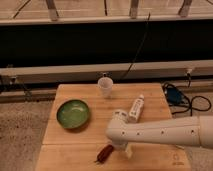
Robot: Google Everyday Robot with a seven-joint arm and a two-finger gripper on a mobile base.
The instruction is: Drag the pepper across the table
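Observation:
The pepper, small and dark red, lies near the front edge of the light wooden table, pointing diagonally. My white arm reaches in from the right, low over the tabletop. Its gripper hangs down just to the right of the pepper, right beside its upper end. The jaws stand open, with one white finger showing against the wood. Nothing is held. I cannot tell whether the gripper touches the pepper.
A green bowl sits on the table's left side. At the back edge stands a white cup. A white tube lies right of centre, just behind my arm. Cables and a blue object lie on the floor to the right.

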